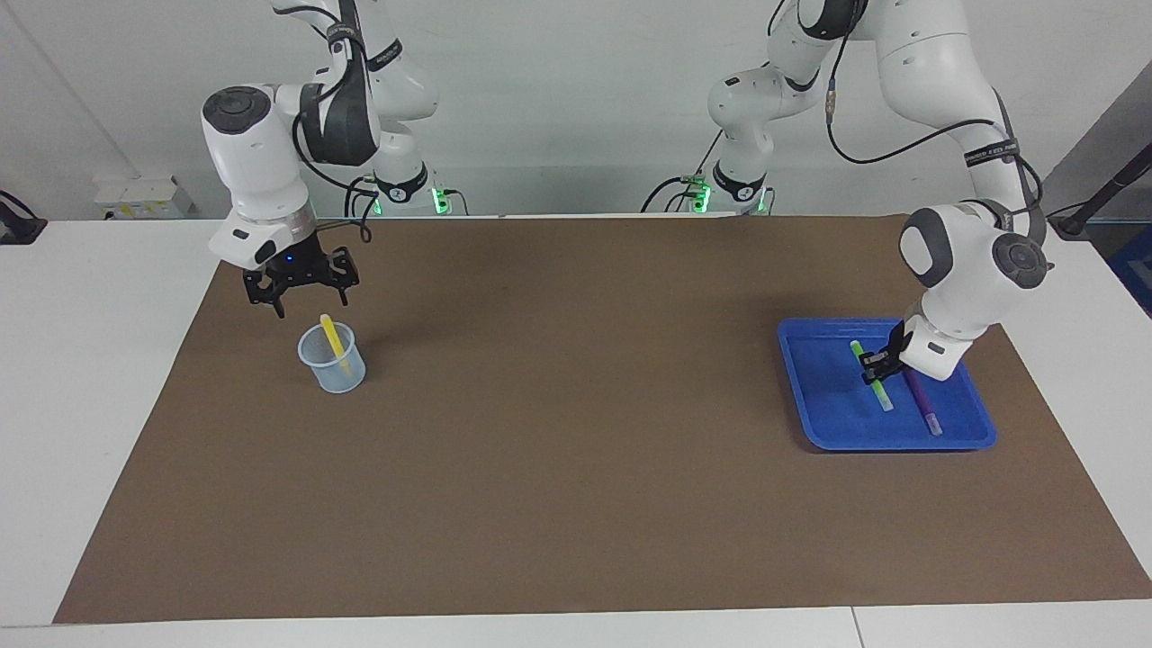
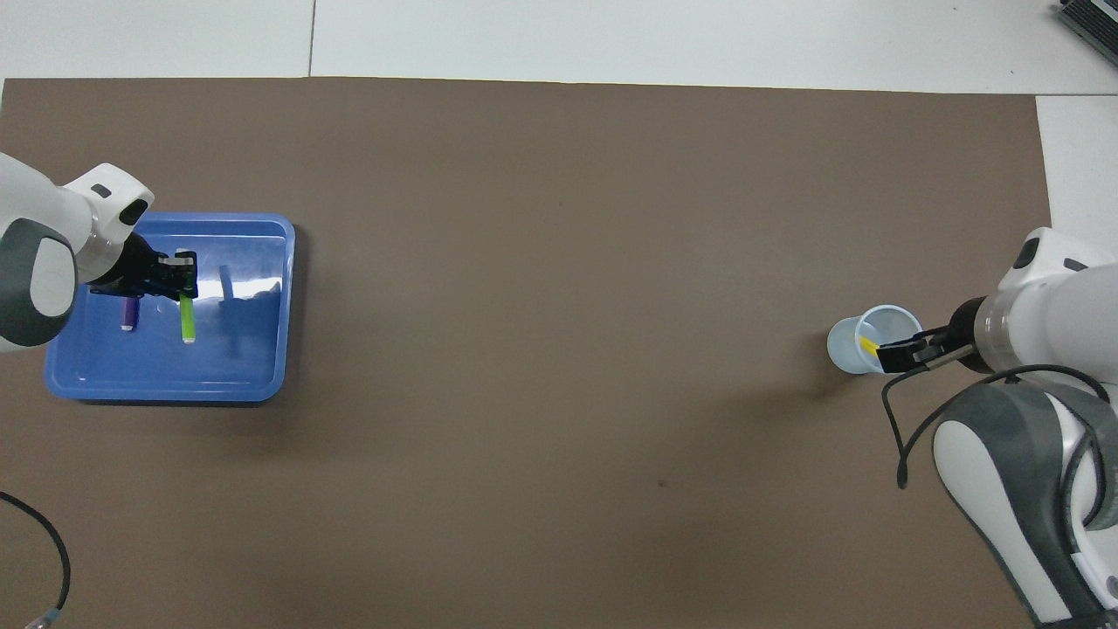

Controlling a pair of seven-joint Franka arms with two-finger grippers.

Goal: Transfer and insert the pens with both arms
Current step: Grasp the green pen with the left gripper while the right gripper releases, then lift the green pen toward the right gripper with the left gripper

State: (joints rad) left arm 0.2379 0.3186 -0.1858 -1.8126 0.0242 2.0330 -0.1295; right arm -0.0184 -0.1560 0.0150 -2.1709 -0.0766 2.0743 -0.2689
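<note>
From my remote station I see both arms at work at the two ends of the brown mat (image 1: 576, 432) that covers the white table (image 1: 81, 360). The left gripper (image 1: 877, 367) is down in the blue tray (image 1: 900, 436) at the left arm's end of the table, its fingers set across the green pen (image 1: 875, 380) around the pen's middle. I judge the jaws closed on that pen, which lies on the tray floor or barely off it; I cannot tell which. In the overhead view the same gripper (image 2: 179, 273) covers the upper part of the green pen (image 2: 187, 319), whose pale end points away from the robots.

The purple pen (image 1: 924, 403) lies flat in the tray just beside the green one, roughly parallel to it, partly under the left wrist; from above only its lower part (image 2: 128, 313) shows.

At the right arm's end of the table, the yellow pen (image 1: 334, 340) stands tilted inside the clear cup (image 1: 335, 371), leaning on the rim. The right gripper (image 1: 301, 290) hangs in the air above the cup, on the side nearer the robots, its jaws spread and holding nothing. From above, its fingertips (image 2: 904, 351) overlap the rim of the cup (image 2: 852, 345) and the yellow pen (image 2: 867, 346) peeks out beside them.
</note>
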